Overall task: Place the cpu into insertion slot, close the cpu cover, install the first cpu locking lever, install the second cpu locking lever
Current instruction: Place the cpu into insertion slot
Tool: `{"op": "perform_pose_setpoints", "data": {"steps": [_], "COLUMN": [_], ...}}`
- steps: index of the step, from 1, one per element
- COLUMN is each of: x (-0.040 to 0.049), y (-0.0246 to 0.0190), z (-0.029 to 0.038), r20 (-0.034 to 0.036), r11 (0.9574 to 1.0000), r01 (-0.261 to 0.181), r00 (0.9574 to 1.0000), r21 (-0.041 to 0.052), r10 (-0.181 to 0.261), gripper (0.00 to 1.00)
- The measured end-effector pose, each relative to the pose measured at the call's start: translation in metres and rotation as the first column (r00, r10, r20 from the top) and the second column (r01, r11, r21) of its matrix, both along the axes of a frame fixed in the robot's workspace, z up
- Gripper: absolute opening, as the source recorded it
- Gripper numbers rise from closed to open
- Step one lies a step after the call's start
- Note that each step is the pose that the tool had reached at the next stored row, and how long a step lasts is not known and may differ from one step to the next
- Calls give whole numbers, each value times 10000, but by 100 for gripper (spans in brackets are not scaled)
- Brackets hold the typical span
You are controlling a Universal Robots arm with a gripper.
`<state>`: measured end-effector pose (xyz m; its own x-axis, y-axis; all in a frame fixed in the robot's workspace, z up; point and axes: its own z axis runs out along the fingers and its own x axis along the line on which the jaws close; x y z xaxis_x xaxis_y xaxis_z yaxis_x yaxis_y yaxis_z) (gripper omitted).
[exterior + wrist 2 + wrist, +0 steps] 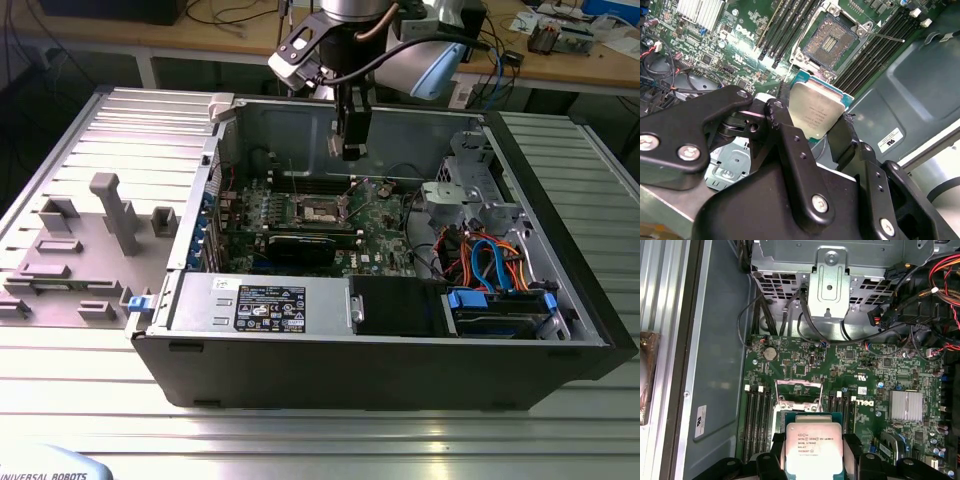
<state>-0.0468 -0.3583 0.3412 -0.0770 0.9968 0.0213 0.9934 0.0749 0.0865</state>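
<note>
In the exterior view we see the gripper (350, 148) hanging inside the open computer case (560, 300), which lies on its side on a ribbed metal table (320, 430). The gripper is above the green circuit board (385, 235) and clear of it. In the second wrist view the black fingers (785, 130) are partly closed, one on each of two opposite edges of the cpu (816, 112). The chip is clamped between them with its silver-grey top towards the camera. The cpu is held off the board and apart from the socket (832, 42), which lies with its dark contact field uncovered. Long black memory slots (790, 22) run along both sides of the socket. A thin metal rod (887, 36) stands out beside the socket; we take it to be a locking lever, though the view is too poor to confirm this. In the first wrist view the cover (799, 383), a silvery square frame, stands raised from the board just beyond the held cpu.
</note>
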Motion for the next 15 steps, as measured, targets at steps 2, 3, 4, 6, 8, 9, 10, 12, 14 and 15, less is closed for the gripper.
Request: {"op": "perform_pose_setpoints", "data": {"steps": [2,3,4,6,8,9,10,12,14,15], "x": [0,0,0,0,0,0,0,0,0,0], "y": [0,0,0,0,0,0,0,0,0,0], "z": [0,0,0,-4,-10,-10,-11,-11,-11,-11], "r20": [0,0,0,0,0,0,0,0,-1,0], "r11": [10000,10000,10000,10000,9992,9991,9991,9991,9991,9991], "r01": [0,1,1,59,392,413,414,424,425,424], "r00": [10000,10000,10000,10000,9992,9991,9991,9991,9991,9991], "r21": [0,0,0,0,0,0,0,0,0,0], "r10": [0,-1,-1,-59,-392,-413,-414,-424,-425,-424], "gripper": [54,54,54,54,54,54,54,54,54,54]}}
